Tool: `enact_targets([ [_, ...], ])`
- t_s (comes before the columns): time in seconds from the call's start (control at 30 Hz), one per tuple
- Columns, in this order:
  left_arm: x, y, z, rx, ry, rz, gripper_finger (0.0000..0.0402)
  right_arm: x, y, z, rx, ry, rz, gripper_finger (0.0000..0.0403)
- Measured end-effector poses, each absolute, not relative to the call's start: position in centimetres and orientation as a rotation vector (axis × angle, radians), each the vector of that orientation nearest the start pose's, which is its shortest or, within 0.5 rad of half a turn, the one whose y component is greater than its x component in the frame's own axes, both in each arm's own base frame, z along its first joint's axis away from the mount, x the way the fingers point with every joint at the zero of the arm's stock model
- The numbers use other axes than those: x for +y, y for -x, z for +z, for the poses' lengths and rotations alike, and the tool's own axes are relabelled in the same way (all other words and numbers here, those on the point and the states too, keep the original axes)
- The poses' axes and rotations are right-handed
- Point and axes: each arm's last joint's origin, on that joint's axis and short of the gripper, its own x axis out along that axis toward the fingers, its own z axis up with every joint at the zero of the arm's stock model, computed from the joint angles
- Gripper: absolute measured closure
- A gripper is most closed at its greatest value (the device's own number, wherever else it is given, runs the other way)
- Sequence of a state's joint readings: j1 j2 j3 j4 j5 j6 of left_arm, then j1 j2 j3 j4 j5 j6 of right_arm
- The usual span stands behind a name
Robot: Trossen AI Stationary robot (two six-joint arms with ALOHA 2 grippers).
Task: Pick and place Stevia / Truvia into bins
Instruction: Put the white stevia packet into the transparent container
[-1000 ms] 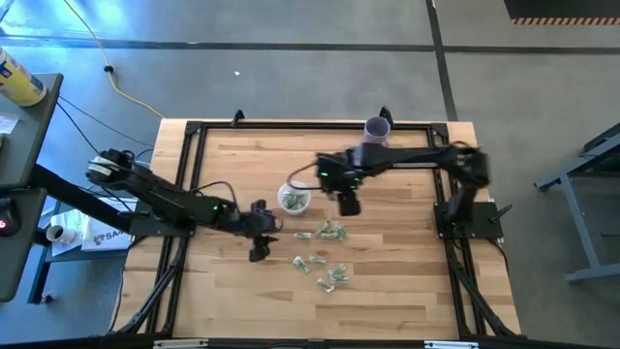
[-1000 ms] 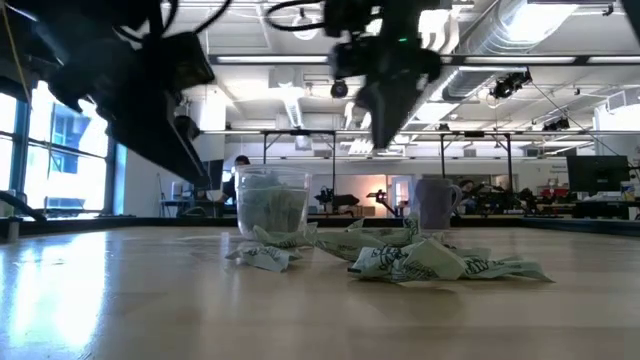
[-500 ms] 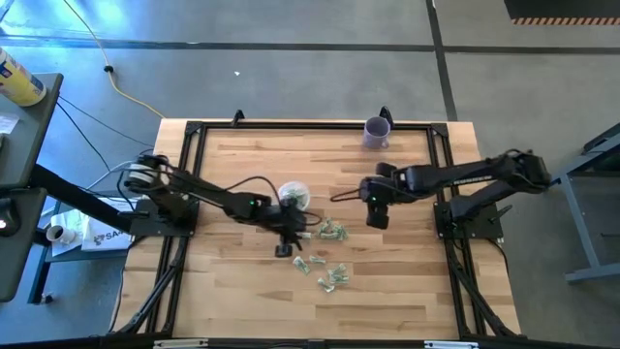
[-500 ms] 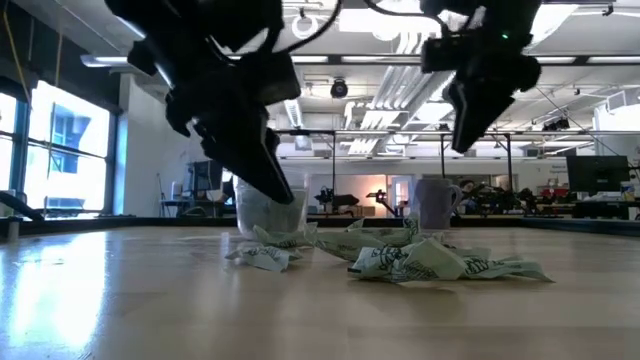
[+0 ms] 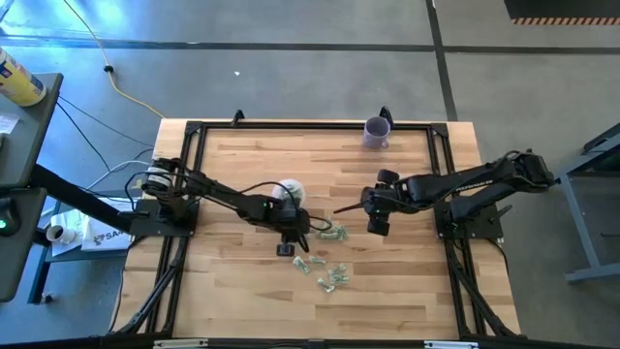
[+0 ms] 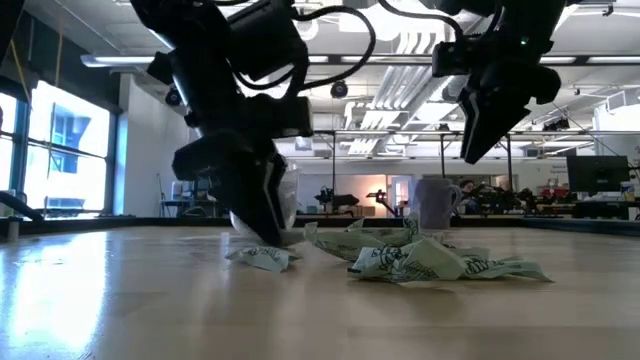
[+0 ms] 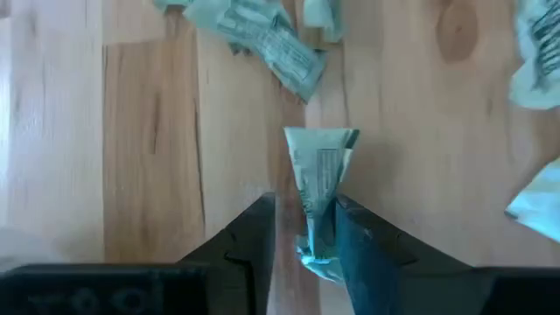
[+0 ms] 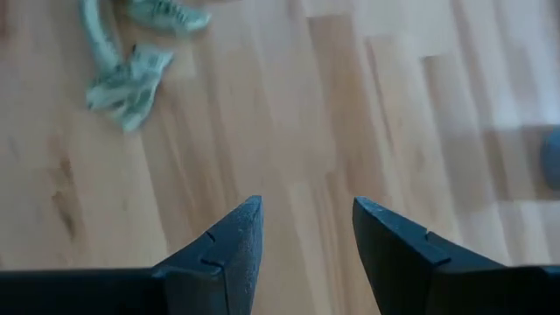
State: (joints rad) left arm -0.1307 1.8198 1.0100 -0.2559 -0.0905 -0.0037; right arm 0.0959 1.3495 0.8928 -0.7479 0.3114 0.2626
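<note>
Left gripper (image 7: 304, 229) low on the surface (image 5: 232, 291), just beside the cup (image 5: 290, 192), jaws part open and closing around one packet (image 7: 320, 188). More packets (image 5: 329, 276) scattered near the cup. Right gripper (image 8: 302, 232) up high, farther from the cup, jaws apart and holding nothing. Might go wrong: jaws may pinch only a thin edge, so packet could slip out on the way up, or miss the cup's small mouth.

left gripper (image 7: 304, 229) low, jaws part open and closing; right gripper (image 8: 302, 229) raised, jaws apart.
</note>
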Motion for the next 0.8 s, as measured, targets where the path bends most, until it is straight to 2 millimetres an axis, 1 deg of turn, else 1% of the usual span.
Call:
enact_targets([
  [0.2, -4.2, -34.0, 14.2, 1.113, -0.123, -0.029, 0.0308, 1.0, -24.4, 22.0, 1.110, 0.036, -0.390, 0.0233],
  [0.4, -4.3, -34.9, 15.6, 1.108, -0.133, -0.015, 0.0378, 0.7, -24.5, 22.0, 1.105, 0.045, -0.402, 0.0233],
  [0.53, -4.3, -35.6, 17.1, 1.104, -0.148, -0.009, 0.0379, 0.6, -24.5, 22.0, 1.099, 0.060, -0.423, 0.0233],
  [0.6, -4.3, -36.1, 18.2, 1.098, -0.169, -0.010, 0.0371, 0.6, -24.5, 22.1, 1.098, 0.075, -0.429, 0.0233],
  [0.7, -4.2, -36.8, 20.1, 1.089, -0.223, 0.001, 0.0369, 0.4, -24.5, 22.1, 1.099, 0.091, -0.430, 0.0233],
  [0.8, -3.4, -37.3, 22.2, 1.103, -0.246, 0.021, 0.0379, 0.3, -24.5, 22.1, 1.099, 0.097, -0.429, 0.0233],
])
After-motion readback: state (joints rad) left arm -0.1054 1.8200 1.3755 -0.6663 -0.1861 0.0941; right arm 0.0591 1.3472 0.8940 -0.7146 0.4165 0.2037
